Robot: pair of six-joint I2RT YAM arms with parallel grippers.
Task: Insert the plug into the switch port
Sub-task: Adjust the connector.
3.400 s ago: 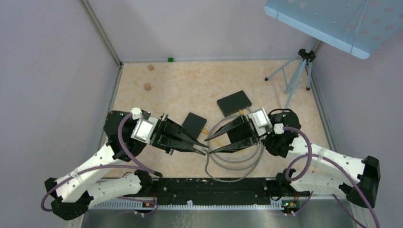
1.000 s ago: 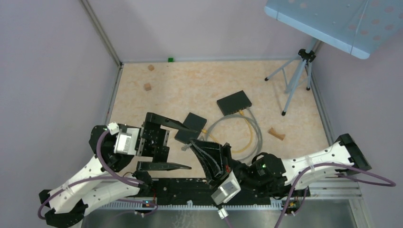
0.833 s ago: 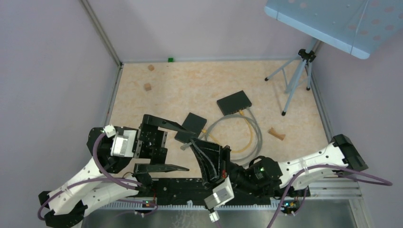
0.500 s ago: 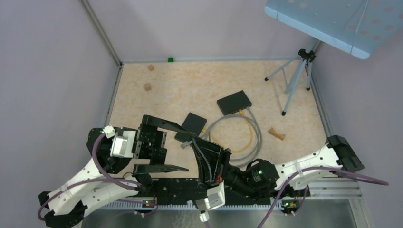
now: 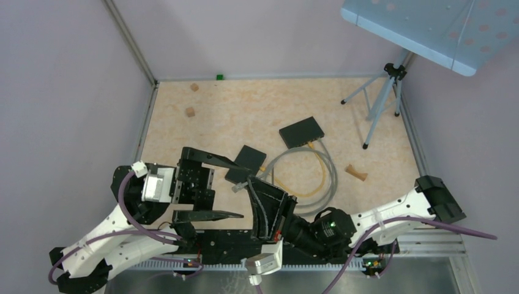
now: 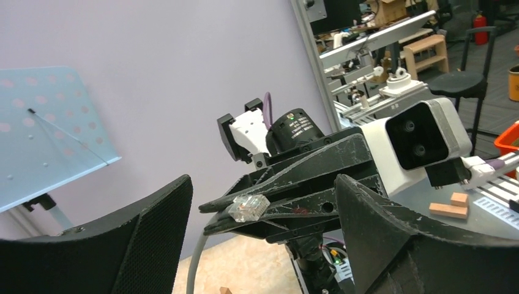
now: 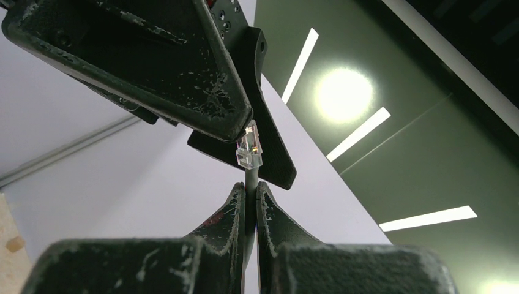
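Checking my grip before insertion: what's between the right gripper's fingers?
The grey cable, pinched just below the clear plug, which sticks out past the tips of the right gripper. How the cable runs deeper inside the grip is hidden.

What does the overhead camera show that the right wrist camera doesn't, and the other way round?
Only the overhead view shows the black switch and the looped grey cable. Only the right wrist view shows ceiling lights and the right gripper shut on that cable just below the clear plug. Both show the plug, the right gripper and the open left gripper near it.
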